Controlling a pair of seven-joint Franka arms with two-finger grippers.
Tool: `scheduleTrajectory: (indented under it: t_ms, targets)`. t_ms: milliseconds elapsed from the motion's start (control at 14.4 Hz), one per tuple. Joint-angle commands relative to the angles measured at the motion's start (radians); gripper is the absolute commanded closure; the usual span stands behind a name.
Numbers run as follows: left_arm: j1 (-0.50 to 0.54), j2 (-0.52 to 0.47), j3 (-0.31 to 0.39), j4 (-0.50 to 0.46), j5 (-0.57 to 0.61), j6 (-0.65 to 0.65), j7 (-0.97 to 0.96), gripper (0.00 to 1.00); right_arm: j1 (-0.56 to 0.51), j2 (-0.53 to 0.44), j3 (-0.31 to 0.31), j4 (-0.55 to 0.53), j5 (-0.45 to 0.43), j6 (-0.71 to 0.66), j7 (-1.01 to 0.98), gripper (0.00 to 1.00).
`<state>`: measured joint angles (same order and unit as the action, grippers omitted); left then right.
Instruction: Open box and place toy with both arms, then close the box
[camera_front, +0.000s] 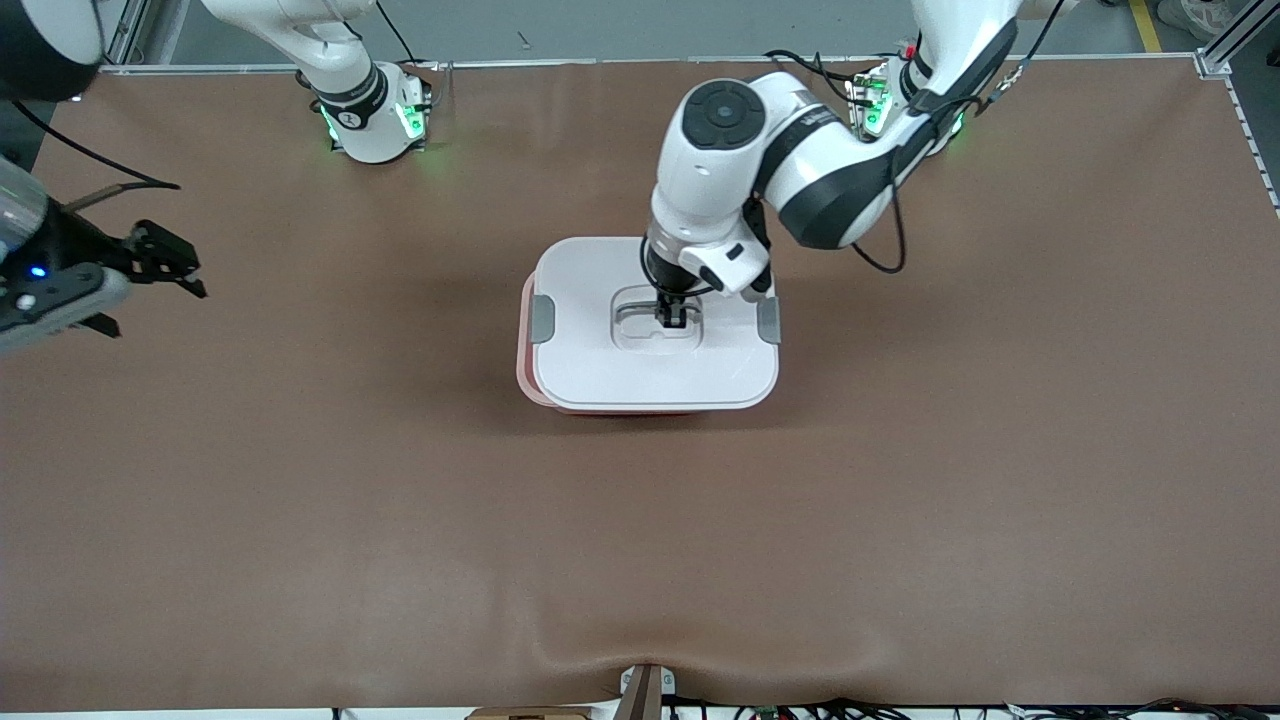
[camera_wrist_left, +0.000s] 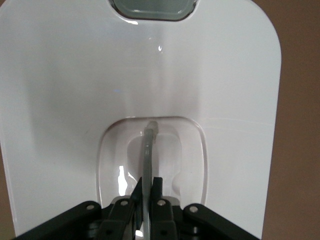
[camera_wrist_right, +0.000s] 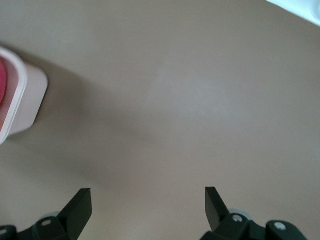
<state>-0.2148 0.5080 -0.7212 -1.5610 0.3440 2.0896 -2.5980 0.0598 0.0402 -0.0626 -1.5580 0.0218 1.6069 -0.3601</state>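
1. The box (camera_front: 560, 395) stands in the middle of the tabletop (camera_front: 900, 500), its white lid (camera_front: 600, 360) held slightly shifted above it.
2. The left gripper (camera_front: 675, 318) is pressed together on the lid's clear handle (camera_wrist_left: 148, 150).
3. The right gripper (camera_wrist_right: 148, 205), fingers spread, moves over the tabletop's right-arm end.
4. The toy (camera_wrist_right: 3, 80) shows as pink inside the box.

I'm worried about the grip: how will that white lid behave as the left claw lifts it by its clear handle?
The white lid looks like rigid, glossy plastic, so probably stiff and light. The left claw pinches only the thin clear handle, so the lid may tilt or swing.
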Motion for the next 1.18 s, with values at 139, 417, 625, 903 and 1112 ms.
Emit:
scheduleTrajectory:
  t_ms: [139,417,625,903,1112]
  targets:
    - [-0.083,0.058,0.006,0.006,0.188,0.033,-0.175,1.0,-0.018,-0.042,-0.057,0.048,0.01,-0.166,0.32,0.0]
    - [-0.116,0.073,0.008,0.006,0.26,0.033,-0.218,1.0,-0.018,-0.034,-0.063,0.087,0.003,-0.173,0.331,0.0]
    - [-0.123,0.084,0.008,0.005,0.311,0.033,-0.249,1.0,-0.008,-0.036,-0.088,0.087,0.016,-0.173,0.322,0.0]
    - [-0.13,0.106,0.008,0.004,0.348,0.033,-0.261,1.0,-0.006,-0.037,-0.088,0.082,0.02,-0.17,0.316,0.0]
    - [-0.132,0.116,0.008,0.006,0.348,0.033,-0.263,1.0,-0.002,-0.037,-0.086,0.084,-0.003,-0.139,0.284,0.0]
